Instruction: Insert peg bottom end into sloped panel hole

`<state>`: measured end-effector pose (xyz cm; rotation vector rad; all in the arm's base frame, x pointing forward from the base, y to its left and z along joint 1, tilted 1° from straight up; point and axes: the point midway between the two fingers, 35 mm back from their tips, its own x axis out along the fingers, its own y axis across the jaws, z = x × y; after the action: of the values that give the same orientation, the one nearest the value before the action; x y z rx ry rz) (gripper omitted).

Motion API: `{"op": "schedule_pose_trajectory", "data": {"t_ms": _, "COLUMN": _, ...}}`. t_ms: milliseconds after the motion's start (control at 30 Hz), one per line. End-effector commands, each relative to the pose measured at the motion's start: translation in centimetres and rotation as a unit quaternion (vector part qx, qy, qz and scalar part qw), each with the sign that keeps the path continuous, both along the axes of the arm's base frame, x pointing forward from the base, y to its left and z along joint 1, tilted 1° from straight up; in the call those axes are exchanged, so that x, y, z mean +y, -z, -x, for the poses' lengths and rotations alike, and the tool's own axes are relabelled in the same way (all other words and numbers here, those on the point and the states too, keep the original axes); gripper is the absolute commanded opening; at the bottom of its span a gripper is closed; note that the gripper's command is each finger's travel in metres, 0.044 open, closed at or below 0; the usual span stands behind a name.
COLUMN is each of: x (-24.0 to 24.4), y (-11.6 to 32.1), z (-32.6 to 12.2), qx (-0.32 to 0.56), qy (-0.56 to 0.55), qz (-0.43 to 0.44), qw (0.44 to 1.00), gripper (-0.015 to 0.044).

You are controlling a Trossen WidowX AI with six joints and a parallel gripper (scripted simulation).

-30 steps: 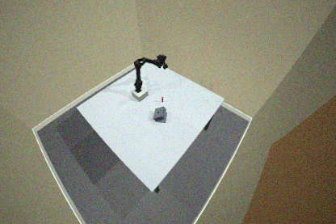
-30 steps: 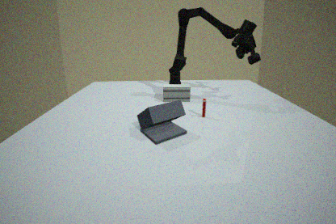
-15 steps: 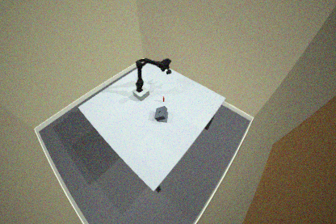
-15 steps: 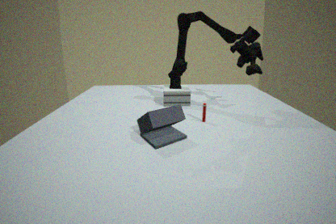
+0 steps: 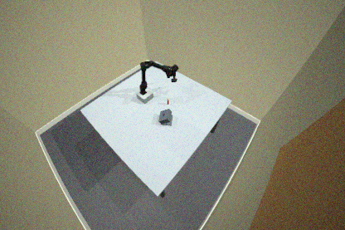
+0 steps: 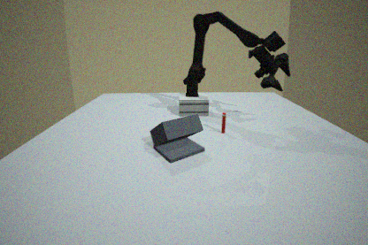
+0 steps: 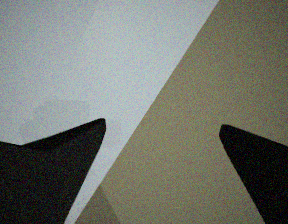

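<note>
A thin red peg stands upright on the white table. The grey block with the sloped panel stands near it; a small dark spot, seemingly the hole, shows on its face in the top view, while the face is hidden in the exterior view. My gripper is open and empty, tilted, high above the table and well away from the peg. The wrist view shows both dark fingers wide apart, with neither the peg nor the panel in sight.
The arm's pale base block stands behind the peg and the panel in the exterior view. The wrist view shows a table edge running diagonally, with tan wall beyond it.
</note>
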<state>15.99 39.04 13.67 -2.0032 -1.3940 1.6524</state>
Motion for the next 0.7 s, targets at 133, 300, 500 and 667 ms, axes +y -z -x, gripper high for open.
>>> {"op": "schedule_pose_trajectory", "data": {"t_ms": 133, "x": -3.1, "y": 1.5, "z": -3.8, "qx": 0.010, "qy": 0.071, "qz": 0.052, "qw": 0.996, "gripper": 0.0440}}
{"op": "schedule_pose_trajectory", "data": {"t_ms": 300, "x": -5.4, "y": 2.6, "z": -6.0, "qx": 0.018, "qy": 0.116, "qz": 0.090, "qw": 0.989, "gripper": 0.0440}}
{"op": "schedule_pose_trajectory", "data": {"t_ms": 500, "x": -8.3, "y": 3.7, "z": -8.2, "qx": 0.029, "qy": 0.167, "qz": 0.135, "qw": 0.976, "gripper": 0.0440}}
{"op": "schedule_pose_trajectory", "data": {"t_ms": 667, "x": -11.0, "y": 4.5, "z": -9.8, "qx": 0.039, "qy": 0.207, "qz": 0.173, "qw": 0.962, "gripper": 0.0440}}
